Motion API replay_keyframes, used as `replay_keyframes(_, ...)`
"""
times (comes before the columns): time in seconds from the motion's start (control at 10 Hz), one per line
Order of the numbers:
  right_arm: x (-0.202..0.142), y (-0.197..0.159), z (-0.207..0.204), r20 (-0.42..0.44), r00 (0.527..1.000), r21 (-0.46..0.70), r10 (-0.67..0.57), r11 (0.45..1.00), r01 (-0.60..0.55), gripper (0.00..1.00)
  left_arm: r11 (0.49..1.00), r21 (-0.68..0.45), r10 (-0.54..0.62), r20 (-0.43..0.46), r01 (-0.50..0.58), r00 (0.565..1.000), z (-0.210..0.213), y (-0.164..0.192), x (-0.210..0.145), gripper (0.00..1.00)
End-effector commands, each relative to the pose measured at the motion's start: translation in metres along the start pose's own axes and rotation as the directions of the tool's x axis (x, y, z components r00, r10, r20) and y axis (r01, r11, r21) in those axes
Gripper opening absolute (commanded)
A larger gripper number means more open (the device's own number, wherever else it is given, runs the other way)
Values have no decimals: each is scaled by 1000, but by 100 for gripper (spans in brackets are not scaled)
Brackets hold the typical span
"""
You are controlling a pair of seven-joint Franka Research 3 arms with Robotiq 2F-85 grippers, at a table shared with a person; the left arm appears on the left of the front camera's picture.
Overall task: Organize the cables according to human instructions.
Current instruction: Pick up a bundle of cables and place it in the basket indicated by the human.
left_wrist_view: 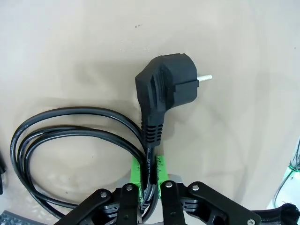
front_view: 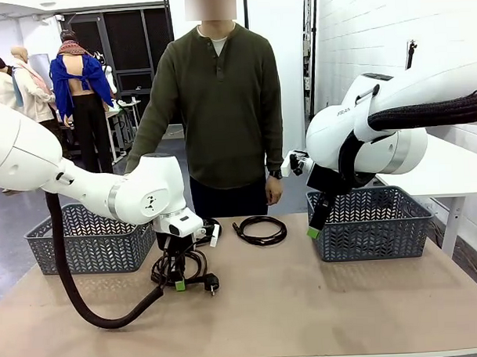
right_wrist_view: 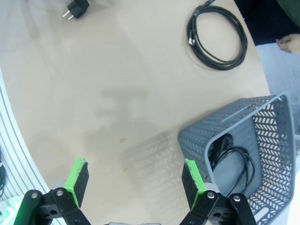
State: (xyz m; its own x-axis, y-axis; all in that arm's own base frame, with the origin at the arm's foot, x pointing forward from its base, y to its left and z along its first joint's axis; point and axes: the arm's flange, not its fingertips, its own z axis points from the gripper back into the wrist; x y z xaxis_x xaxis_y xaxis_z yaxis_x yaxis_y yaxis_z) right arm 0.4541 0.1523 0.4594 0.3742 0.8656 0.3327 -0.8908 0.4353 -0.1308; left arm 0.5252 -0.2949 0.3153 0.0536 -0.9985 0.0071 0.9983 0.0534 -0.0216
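A coiled black cable (front_view: 179, 267) lies on the table's left half, its plug (front_view: 212, 285) pointing right. My left gripper (front_view: 178, 281) stands down on this coil. In the left wrist view the left gripper (left_wrist_view: 149, 177) is shut on the cord just behind the plug (left_wrist_view: 166, 89), with the loops (left_wrist_view: 70, 136) trailing left. A second coiled cable (front_view: 261, 229) lies flat at the table's middle, also seen as a coil (right_wrist_view: 216, 40) in the right wrist view. My right gripper (front_view: 314, 226) hangs open beside the right basket, nothing between its fingers (right_wrist_view: 135, 183).
A grey basket (front_view: 371, 221) stands at the right with a cable (right_wrist_view: 234, 164) inside; its rim (right_wrist_view: 243, 105) shows from above. Another grey basket (front_view: 88, 238) stands at the left. A person stands at the far edge, one hand (front_view: 274, 189) hanging at his side.
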Motion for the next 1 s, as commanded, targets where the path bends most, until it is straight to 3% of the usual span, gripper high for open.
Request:
replay_keyframes(0.0,0,0,0,-2,1000,-4,-3,1000,3,100,999,44,33,-33,-31,999,16,-16,1,0)
replay_keyframes(0.4,0,0,0,-2,1000,-4,-3,1000,3,100,995,93,-19,-24,21,1000,89,-29,0,0)
replay_keyframes(0.9,0,0,0,-2,1000,-4,-3,1000,3,100,980,159,-123,-12,123,992,206,-7,-52,0)
